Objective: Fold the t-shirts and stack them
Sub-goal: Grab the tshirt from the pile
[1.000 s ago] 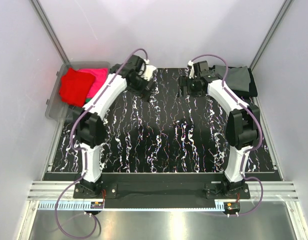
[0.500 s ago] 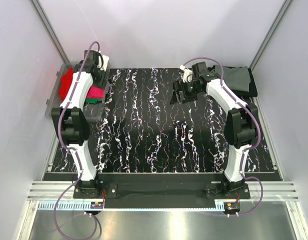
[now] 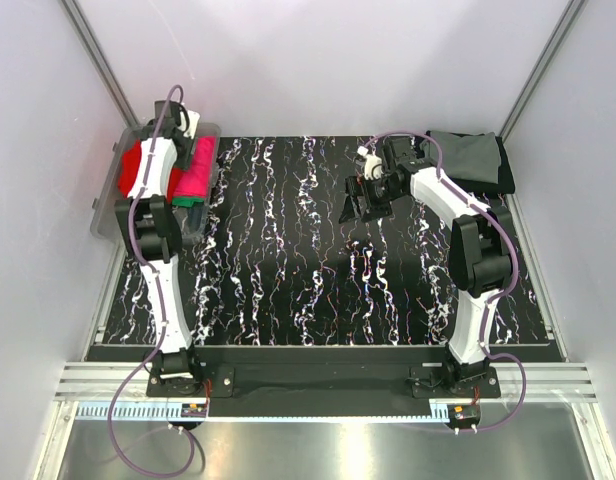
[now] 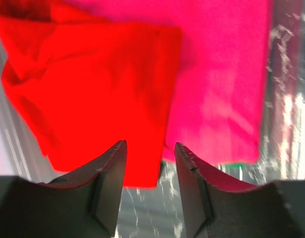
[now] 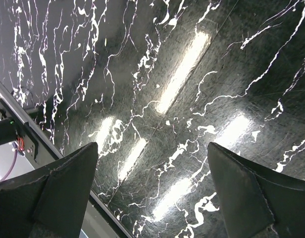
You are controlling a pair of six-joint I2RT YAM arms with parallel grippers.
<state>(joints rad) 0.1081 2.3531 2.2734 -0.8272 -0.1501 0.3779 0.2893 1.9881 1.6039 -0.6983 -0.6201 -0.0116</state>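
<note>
A bright red t-shirt (image 3: 134, 165) and a magenta-pink t-shirt (image 3: 199, 172) lie in the clear bin at the back left, with a green edge (image 3: 188, 200) under them. My left gripper (image 3: 188, 150) hangs over them, open and empty. In the left wrist view its gripper (image 4: 150, 148) is above the near edges of the red shirt (image 4: 93, 84) and the magenta shirt (image 4: 222, 74). My right gripper (image 3: 364, 203) is wide open and empty over the bare marble top (image 5: 157, 89). A grey shirt (image 3: 468, 155) lies on a black one (image 3: 504, 172) at the back right.
The clear plastic bin (image 3: 106, 215) stands on the table's back left corner. The black marble-pattern table top (image 3: 308, 270) runs between the arms. Metal frame posts and pale walls close in the back and both sides.
My left arm has swung left from the back of the table to above the bin. My right gripper has moved a little nearer and to the left, away from the grey shirt.
</note>
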